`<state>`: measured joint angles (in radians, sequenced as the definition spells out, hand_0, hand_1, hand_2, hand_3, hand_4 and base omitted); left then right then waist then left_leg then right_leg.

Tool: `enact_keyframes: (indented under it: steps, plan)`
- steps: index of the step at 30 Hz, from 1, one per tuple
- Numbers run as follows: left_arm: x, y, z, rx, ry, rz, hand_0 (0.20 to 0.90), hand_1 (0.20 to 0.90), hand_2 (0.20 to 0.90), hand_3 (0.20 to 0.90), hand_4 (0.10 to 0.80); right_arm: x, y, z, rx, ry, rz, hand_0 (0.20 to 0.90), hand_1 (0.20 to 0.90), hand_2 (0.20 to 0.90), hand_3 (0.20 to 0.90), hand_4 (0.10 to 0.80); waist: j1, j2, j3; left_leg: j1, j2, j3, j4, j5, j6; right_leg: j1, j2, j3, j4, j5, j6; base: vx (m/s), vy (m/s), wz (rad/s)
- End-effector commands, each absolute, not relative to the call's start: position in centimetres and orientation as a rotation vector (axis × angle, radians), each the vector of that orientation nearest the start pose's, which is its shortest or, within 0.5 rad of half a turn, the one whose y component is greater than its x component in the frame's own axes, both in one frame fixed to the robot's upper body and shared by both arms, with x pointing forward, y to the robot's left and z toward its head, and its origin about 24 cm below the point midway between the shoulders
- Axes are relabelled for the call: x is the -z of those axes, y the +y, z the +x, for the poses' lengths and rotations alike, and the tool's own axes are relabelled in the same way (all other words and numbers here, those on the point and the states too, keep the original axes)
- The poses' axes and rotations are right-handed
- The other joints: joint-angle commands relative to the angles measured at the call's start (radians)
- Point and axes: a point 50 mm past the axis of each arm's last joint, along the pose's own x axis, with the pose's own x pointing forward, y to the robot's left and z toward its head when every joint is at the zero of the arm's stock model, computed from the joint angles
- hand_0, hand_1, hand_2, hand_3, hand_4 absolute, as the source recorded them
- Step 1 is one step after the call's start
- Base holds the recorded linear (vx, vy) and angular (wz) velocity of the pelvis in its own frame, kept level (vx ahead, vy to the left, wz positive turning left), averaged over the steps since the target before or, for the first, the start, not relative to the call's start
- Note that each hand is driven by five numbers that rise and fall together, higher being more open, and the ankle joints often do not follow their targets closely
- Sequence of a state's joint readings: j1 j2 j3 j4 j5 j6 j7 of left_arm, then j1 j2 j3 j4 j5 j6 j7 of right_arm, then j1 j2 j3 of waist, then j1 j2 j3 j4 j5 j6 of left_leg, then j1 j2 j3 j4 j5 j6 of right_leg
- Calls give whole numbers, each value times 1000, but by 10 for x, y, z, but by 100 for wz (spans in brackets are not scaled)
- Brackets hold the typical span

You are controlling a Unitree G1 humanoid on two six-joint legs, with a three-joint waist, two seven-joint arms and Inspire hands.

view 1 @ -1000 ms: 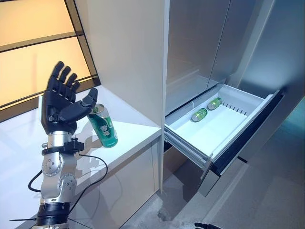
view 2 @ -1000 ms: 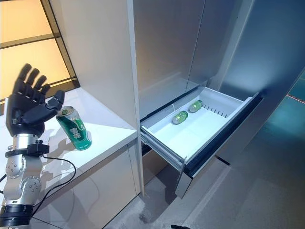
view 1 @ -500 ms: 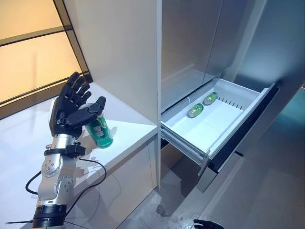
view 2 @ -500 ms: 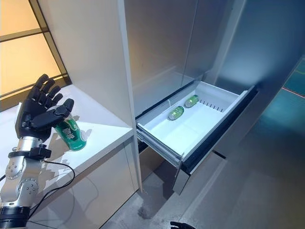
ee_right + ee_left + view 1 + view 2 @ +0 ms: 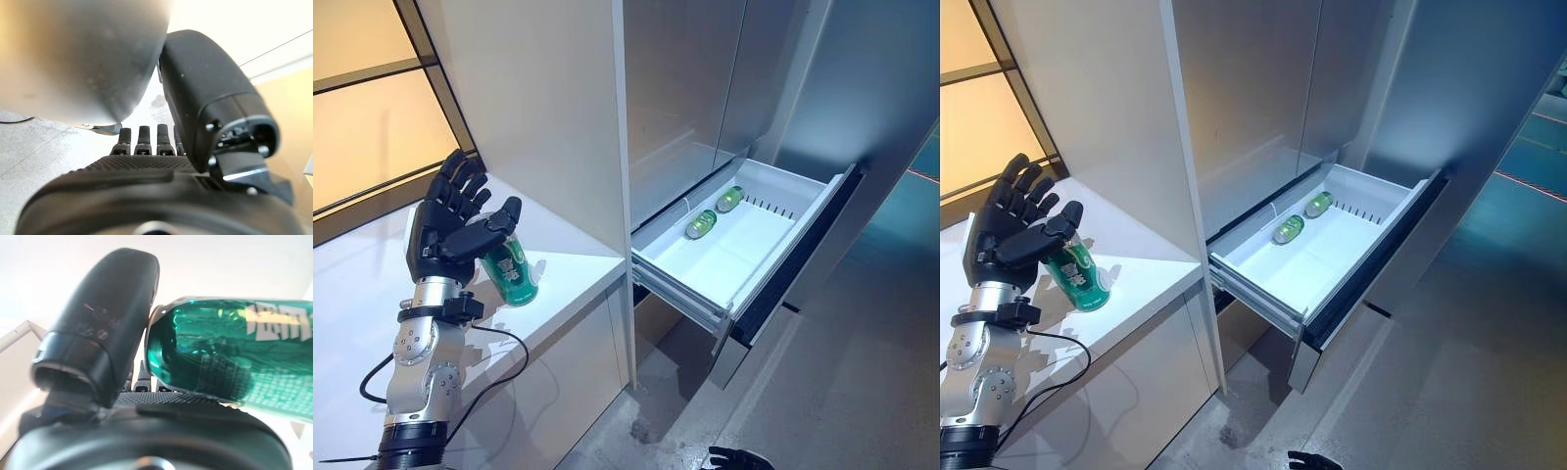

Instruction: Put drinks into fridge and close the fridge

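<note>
A green can (image 5: 512, 277) stands slightly tilted on the white counter (image 5: 570, 266), left of the fridge. My left hand (image 5: 448, 227) is open just left of it, fingers spread upward and thumb reaching over the can's top. In the left wrist view the can (image 5: 234, 362) lies close beside the thumb (image 5: 107, 318). The fridge drawer (image 5: 677, 278) is pulled out, with green cans (image 5: 701, 224) lying at its back. My right hand (image 5: 736, 458) hangs low near the floor, fingers relaxed; it also shows in the right wrist view (image 5: 146, 171).
A tall white cabinet panel (image 5: 558, 117) stands between the counter and the fridge. The drawer's dark front (image 5: 793, 264) juts out into the grey floor space (image 5: 842, 392). An amber wall panel (image 5: 372, 127) lies behind the counter.
The camera has shifted, so the whole scene sits further left. My left hand has come down from a raised pose to sit close beside the can, still open.
</note>
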<state>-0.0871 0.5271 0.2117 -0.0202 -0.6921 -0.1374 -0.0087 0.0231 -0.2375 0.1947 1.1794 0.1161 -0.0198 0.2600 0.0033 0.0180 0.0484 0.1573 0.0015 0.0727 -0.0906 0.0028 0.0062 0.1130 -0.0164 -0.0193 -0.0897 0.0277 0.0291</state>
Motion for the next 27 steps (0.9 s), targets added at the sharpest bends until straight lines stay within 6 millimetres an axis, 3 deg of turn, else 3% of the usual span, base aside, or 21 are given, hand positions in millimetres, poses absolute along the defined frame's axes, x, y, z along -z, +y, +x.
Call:
enact_keyframes:
  steps: [1, 13, 20, 27]
  plan:
    - [-183, 284, 266, -92, -521, -49, 900, 900, 900, 900, 800, 164, -215, 82, -231, 1251, -104, 900, 900, 900, 900, 800, -12, 13, -17, -1, -42, 4, 14, -75, 21, -10, 35, -23, 91, -106, 29, 0, 0, 0]
    - [-173, 285, 267, -71, -460, -23, 900, 900, 900, 900, 800, 163, -219, 86, -229, 1256, -110, 900, 900, 900, 900, 800, -2, 19, -18, -2, -47, -15, 16, -75, 24, -5, 33, -36, 94, -112, 24, 0, 0, 0]
    - [-177, 290, 265, -125, -500, -2, 900, 900, 900, 900, 800, 162, -222, 85, -220, 1261, -105, 900, 900, 900, 900, 800, 3, 20, -21, -3, -47, -21, 17, -75, 24, -3, 32, -42, 96, -117, 22, 0, 0, 0]
    - [-179, 280, 265, -44, -507, 23, 900, 900, 900, 900, 800, 162, -223, 86, -210, 1258, -101, 900, 900, 900, 900, 800, 7, 20, -18, -1, -49, -27, 18, -76, 26, 0, 33, -44, 100, -122, 20, 0, 0, 0]
